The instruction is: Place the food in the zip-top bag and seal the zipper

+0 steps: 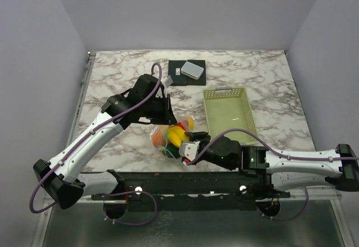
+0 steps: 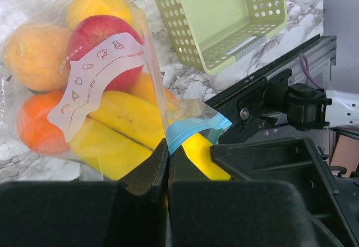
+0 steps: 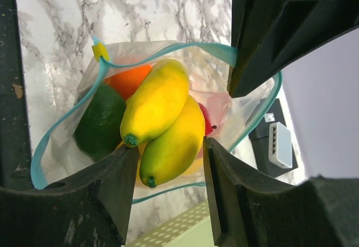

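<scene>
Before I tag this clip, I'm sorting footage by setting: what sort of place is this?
Probably a lab test cell, not a kitchen: plain walls box in a marble-patterned table, and a left arm and right arm sit on a black rail.

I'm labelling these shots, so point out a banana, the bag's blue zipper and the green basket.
banana [image 3: 157,104], right wrist view, middle of the upper yellow fruit.
zipper [image 2: 195,130], left wrist view, widest part of the light blue strip.
basket [image 1: 225,92], top external view, far rim.
</scene>
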Controlling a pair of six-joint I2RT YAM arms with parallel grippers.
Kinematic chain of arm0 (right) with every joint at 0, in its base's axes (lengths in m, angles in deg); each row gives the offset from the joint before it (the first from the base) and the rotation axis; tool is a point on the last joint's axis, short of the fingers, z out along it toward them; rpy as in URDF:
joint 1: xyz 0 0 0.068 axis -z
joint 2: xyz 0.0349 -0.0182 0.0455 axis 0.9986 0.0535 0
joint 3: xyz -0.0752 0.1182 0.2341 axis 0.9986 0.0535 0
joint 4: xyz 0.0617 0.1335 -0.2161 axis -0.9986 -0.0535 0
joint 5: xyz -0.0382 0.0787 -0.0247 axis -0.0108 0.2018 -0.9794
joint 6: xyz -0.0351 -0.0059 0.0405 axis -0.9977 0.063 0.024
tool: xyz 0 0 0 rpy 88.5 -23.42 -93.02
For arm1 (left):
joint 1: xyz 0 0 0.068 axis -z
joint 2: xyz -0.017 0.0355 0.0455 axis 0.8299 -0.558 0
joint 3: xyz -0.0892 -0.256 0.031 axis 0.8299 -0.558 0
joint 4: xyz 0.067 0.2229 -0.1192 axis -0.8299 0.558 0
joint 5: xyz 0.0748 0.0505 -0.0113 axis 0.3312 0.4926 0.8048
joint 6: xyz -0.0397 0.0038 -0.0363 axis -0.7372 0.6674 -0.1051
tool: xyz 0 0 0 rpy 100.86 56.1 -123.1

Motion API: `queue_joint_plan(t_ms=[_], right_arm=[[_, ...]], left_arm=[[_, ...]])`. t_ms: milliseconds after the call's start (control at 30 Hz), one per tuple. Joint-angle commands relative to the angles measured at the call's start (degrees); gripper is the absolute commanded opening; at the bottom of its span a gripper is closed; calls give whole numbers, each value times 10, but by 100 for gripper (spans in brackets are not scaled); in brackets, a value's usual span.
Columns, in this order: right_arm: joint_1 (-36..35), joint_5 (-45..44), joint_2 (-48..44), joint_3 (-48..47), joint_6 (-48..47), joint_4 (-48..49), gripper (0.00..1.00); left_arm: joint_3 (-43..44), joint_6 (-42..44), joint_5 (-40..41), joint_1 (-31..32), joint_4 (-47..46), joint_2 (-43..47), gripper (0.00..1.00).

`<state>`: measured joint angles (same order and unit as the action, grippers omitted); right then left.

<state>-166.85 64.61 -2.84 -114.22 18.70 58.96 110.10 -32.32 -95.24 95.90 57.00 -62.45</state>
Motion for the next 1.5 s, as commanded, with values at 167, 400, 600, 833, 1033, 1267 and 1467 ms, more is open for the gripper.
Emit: queue_joint_plan(t_ms=[167, 400, 600, 833, 1033, 1267, 1467], right_arm=[[-1, -12, -44, -77, 128, -121, 59], [-1, -67, -75, -118, 252, -182, 80], [-1, -121, -82, -173, 404, -280, 84], [-1, -115, -76, -204, 606, -389, 77], [-1, -143, -49, -203, 751, -436, 63], [2, -177, -31, -189, 863, -490, 47], [9, -170, -45, -150, 907, -483, 39]], left_arm=[[22, -5, -12, -6, -24, 1, 0], [20, -14, -15, -12, -40, -6, 0], [24, -19, -18, -18, -51, -13, 0], [23, -21, -21, -24, -61, -21, 0], [24, -22, -25, -27, -67, -24, 0], [23, -22, -24, -32, -68, -20, 0], [19, -20, -24, -36, -68, -17, 0]])
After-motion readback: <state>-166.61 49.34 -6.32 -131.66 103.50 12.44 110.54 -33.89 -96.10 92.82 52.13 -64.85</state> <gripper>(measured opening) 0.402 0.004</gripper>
